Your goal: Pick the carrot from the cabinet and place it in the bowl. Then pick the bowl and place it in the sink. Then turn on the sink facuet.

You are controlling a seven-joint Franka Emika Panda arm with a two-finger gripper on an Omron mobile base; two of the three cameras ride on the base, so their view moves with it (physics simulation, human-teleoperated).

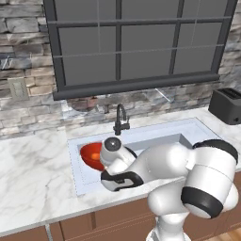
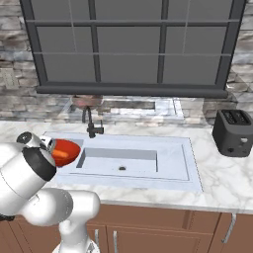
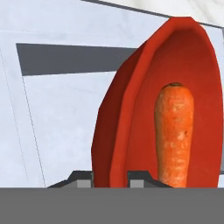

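Gripper (image 3: 110, 177) is pinching the rim of one glossy red shallow bowl (image 3: 131, 109) over the left end of the pale grey-white rectangular sink (image 2: 173, 163). One slim black gooseneck faucet (image 1: 120, 120) behind it. One stubby orange tapered carrot (image 3: 174, 131) lies inside the bowl, which the arm half hides in both base views.
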